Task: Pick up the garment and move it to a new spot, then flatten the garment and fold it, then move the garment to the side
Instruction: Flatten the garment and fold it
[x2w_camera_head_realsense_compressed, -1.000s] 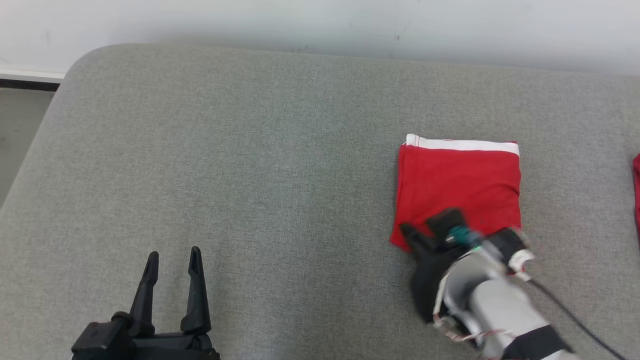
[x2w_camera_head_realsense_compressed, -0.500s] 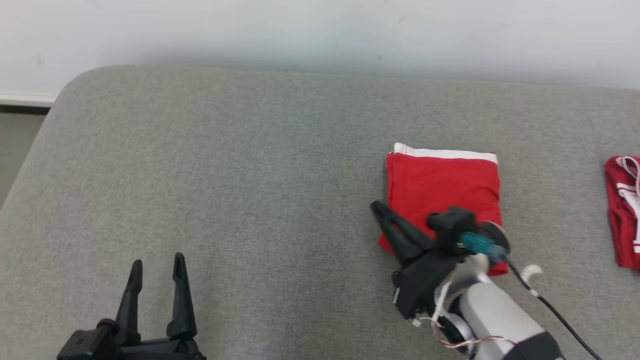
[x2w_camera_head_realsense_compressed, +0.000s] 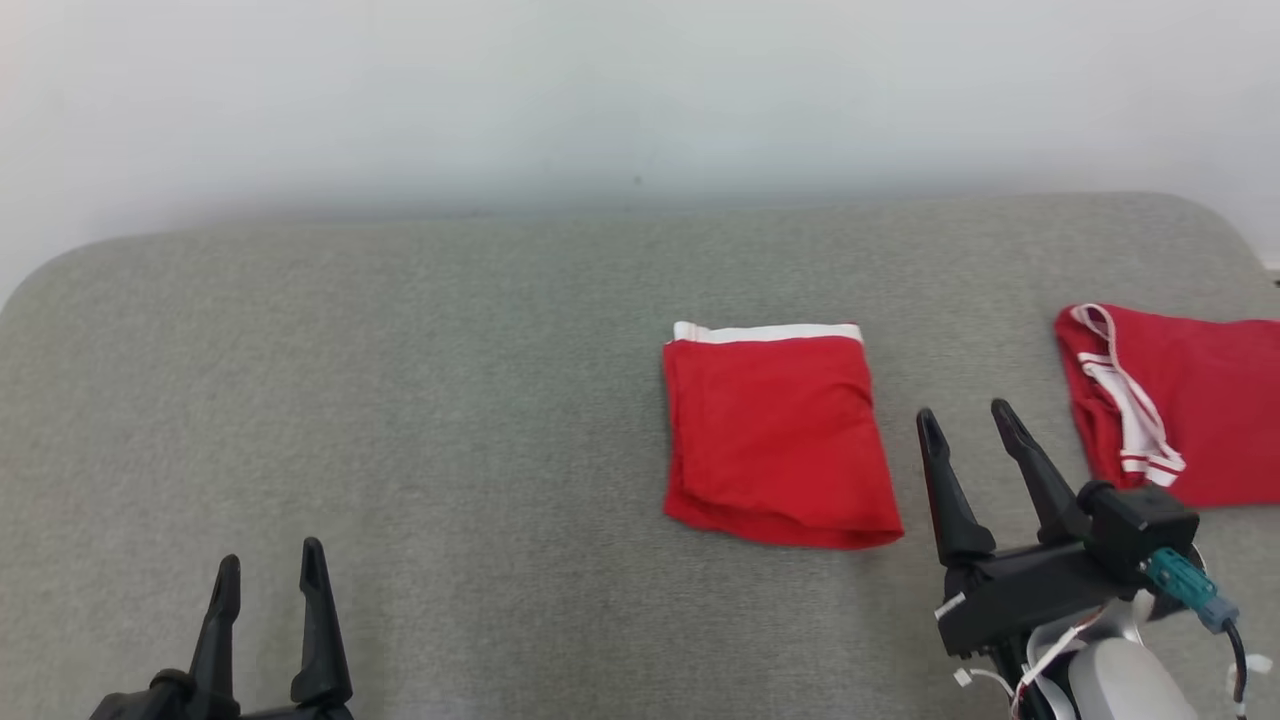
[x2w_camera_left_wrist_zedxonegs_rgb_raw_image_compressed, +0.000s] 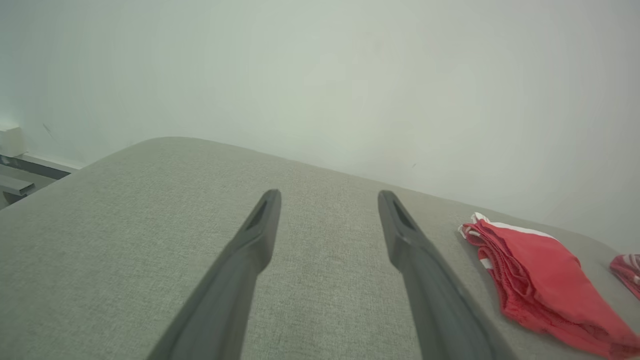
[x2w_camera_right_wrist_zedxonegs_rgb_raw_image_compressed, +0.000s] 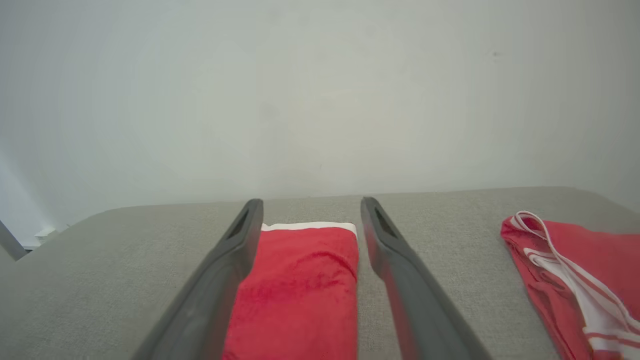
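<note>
The light is bright, soft and even, seemingly from above, leaving only a faint grey band of shadow on the wall (x2w_camera_head_realsense_compressed: 640, 100) just above the far edge of the grey cushion (x2w_camera_head_realsense_compressed: 400, 400) and a thin dark line under the near hem of the folded red garment (x2w_camera_head_realsense_compressed: 775, 430). The head view looks slightly hazy and soft throughout. In both wrist views the dark fingers (x2w_camera_left_wrist_zedxonegs_rgb_raw_image_compressed: 235, 280) blur toward the bottom edge, and the wide lens bows the cushion's far edge.

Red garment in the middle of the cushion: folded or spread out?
Folded. The red garment lies as a compact rectangle, layers stacked along its near edge, white band at the far edge.
</note>
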